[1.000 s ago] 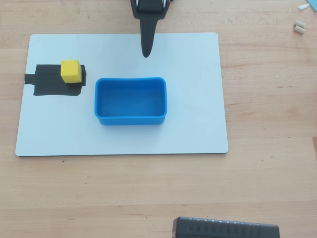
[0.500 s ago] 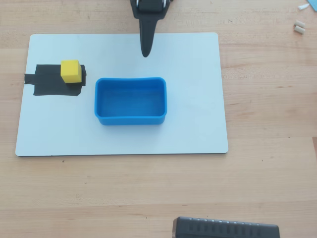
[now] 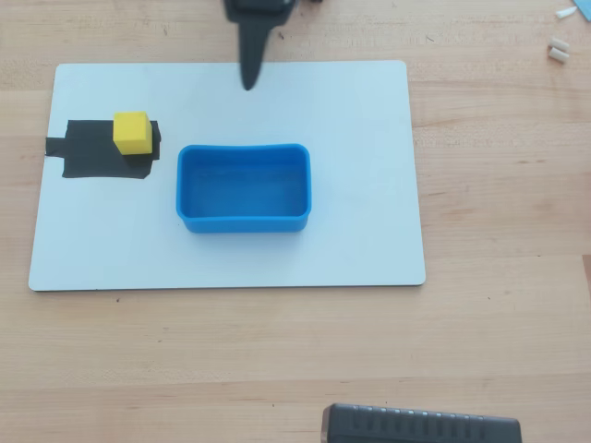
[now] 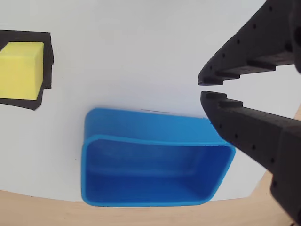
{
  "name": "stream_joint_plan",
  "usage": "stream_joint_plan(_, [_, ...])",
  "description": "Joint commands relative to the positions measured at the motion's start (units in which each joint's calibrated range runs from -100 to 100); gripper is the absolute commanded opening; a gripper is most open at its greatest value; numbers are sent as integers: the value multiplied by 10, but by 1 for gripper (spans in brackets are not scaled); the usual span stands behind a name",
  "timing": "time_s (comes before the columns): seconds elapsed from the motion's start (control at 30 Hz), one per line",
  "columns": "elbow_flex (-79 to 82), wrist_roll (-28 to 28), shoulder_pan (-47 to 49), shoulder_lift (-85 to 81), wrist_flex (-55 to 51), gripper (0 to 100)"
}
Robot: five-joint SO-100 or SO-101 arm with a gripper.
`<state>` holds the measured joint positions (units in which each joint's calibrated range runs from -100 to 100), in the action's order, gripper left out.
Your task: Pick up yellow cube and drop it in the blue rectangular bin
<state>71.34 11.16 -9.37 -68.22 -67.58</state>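
Note:
The yellow cube [image 3: 131,132] sits on a black tape patch [image 3: 92,155] at the left of the white board [image 3: 369,138]. In the wrist view the cube [image 4: 19,70] is at the left edge. The blue rectangular bin [image 3: 243,224] stands empty in the middle of the board, to the right of the cube; the wrist view shows it [image 4: 141,127] low in the centre. My gripper [image 3: 249,81] is at the board's far edge, beyond the bin and to the right of the cube, apart from both. In the wrist view the gripper [image 4: 203,88] has its tips almost together and holds nothing.
The board lies on a wooden table [image 3: 508,231]. A black device [image 3: 420,426] sits at the bottom edge of the overhead view. Small white bits [image 3: 559,48] lie at the top right.

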Motion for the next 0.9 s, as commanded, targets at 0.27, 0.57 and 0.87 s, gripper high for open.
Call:
stream_joint_plan(0.27, [-332, 75, -121, 365, -13, 0])
stream_joint_plan(0.57, [-453, 122, -173, 524, -19, 0])
stream_joint_plan(0.87, [-497, 144, -196, 585, -19, 0])
